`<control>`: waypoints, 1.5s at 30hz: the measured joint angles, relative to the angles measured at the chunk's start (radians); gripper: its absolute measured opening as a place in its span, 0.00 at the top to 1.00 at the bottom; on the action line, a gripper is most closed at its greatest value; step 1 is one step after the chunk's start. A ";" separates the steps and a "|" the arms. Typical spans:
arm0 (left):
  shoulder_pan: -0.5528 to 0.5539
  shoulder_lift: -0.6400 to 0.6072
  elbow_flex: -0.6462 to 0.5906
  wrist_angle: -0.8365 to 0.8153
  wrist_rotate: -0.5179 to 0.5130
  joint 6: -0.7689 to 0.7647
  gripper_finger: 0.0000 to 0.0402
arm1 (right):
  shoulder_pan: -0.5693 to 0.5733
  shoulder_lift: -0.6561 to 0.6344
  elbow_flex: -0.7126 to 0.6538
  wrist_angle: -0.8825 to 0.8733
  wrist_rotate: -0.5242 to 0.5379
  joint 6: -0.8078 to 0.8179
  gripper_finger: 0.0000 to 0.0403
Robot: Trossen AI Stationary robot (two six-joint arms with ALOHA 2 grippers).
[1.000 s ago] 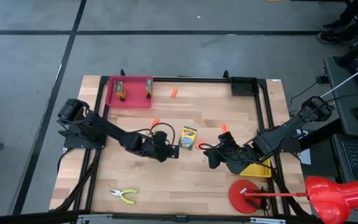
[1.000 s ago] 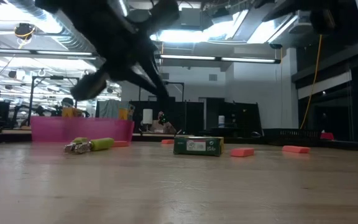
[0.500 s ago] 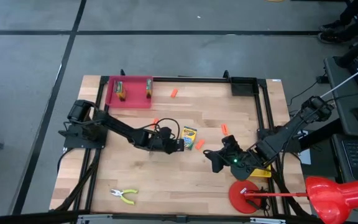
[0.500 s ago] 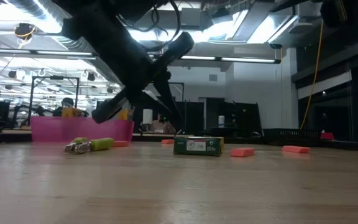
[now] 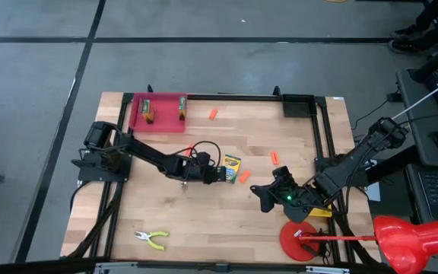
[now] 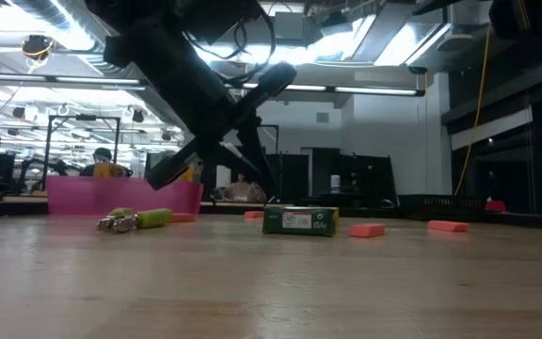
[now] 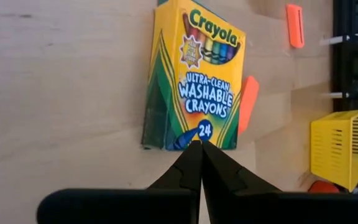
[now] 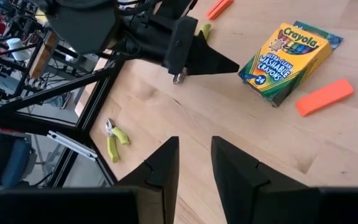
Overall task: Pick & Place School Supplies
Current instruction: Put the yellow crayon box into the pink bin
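- Left gripper [image 5: 217, 173] in the middle of the table, fingers pressed fully together, holding nothing; tip just beside the near-left end of the crayon box [image 5: 231, 167], touching or not cannot be told.
- In the left wrist view, closed fingertips [image 7: 196, 163] pointing at the short end of the crayon box [image 7: 194, 78], right at its edge.
- Crayon box lying flat on the wooden table [image 5: 204, 221], near the centre, printed side up.
- One orange piece [image 5: 243, 176] just beside the right side of the box; another orange piece [image 5: 274, 157] a little further right; a third one [image 5: 212, 113] at the far side, near the pink tray [image 5: 160, 122].
- Pink tray in the far-left corner, with two small items inside.
- Pliers [image 5: 152, 240] with yellow-green handles alone at the near-left part of the table, well apart from both grippers.
- Right gripper [image 5: 263, 195] to the right of the centre, above the table, fingers [image 8: 160, 168] a little apart with nothing between them.
- Yellow basket [image 5: 315, 207] at the right edge, mostly hidden under the right arm; red round object [image 5: 298, 239] near it, at the near-right corner.
- In the low view, box [image 6: 299, 220] flat on the wood, left arm coming down to it from the upper left.
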 joint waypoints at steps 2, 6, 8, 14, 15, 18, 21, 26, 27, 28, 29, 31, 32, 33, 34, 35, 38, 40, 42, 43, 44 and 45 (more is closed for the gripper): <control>0.000 0.000 0.000 -0.003 0.005 0.008 1.00 | 0.001 0.000 0.000 0.000 0.000 -0.003 0.76; -0.005 0.021 0.000 -0.012 0.020 0.002 1.00 | 0.005 0.000 0.000 -0.004 0.000 -0.007 0.76; -0.010 0.047 0.002 0.029 0.022 -0.007 1.00 | 0.009 0.000 0.000 -0.004 0.001 -0.008 0.76; -0.016 0.067 0.000 0.023 0.009 -0.034 1.00 | 0.028 0.000 0.000 -0.010 0.013 0.011 0.76; -0.016 0.067 0.000 0.024 0.009 -0.031 1.00 | 0.033 0.000 0.000 -0.011 0.016 0.017 0.76; -0.018 0.066 0.000 -0.001 0.019 -0.029 1.00 | 0.044 0.000 0.000 -0.013 0.034 0.032 0.76; -0.031 0.066 0.000 0.017 0.011 -0.041 1.00 | 0.052 0.000 0.000 -0.017 0.046 0.045 0.76; -0.040 0.051 0.006 0.059 -0.031 -0.045 1.00 | 0.061 0.000 0.000 -0.019 0.058 0.061 0.76; -0.038 0.051 0.005 0.050 -0.033 -0.045 1.00 | 0.061 0.000 0.000 -0.019 0.063 0.061 0.76; -0.035 0.052 0.004 0.049 -0.035 -0.045 1.00 | 0.061 0.000 0.000 -0.019 0.068 0.061 0.76; -0.033 0.053 0.004 0.051 -0.036 -0.046 1.00 | 0.061 0.000 0.000 -0.019 0.068 0.061 0.76; -0.027 0.053 0.004 0.056 -0.043 -0.048 1.00 | 0.063 0.000 0.000 -0.019 0.068 0.061 0.76; -0.024 0.053 0.004 0.054 -0.044 -0.047 1.00 | 0.064 0.000 0.000 -0.018 0.068 0.061 0.76; -0.020 0.053 0.004 0.052 -0.044 -0.047 1.00 | 0.064 0.000 0.000 -0.019 0.068 0.061 0.76; -0.017 0.053 0.004 0.053 -0.045 -0.046 1.00 | 0.064 0.000 0.000 -0.018 0.068 0.061 0.76; -0.013 0.053 0.004 0.054 -0.045 -0.042 1.00 | 0.064 0.000 0.000 -0.018 0.068 0.061 0.76; -0.005 0.053 0.004 0.052 -0.045 -0.021 1.00 | 0.066 0.000 0.000 -0.018 0.068 0.061 0.76; 0.000 0.053 0.004 0.050 -0.042 -0.008 1.00 | 0.066 0.000 0.000 -0.018 0.065 0.061 0.76; 0.000 0.053 0.004 0.042 -0.039 -0.003 1.00 | 0.066 0.000 0.000 -0.018 0.063 0.061 0.76; -0.002 0.053 0.004 0.036 -0.039 -0.003 1.00 | 0.066 0.000 0.000 -0.018 0.063 0.061 0.76; -0.004 0.053 0.004 0.027 -0.039 -0.003 1.00 | 0.066 0.000 0.000 -0.018 0.063 0.061 0.76; -0.007 0.053 0.004 0.019 -0.039 -0.003 1.00 | 0.066 0.000 0.000 -0.018 0.063 0.061 0.76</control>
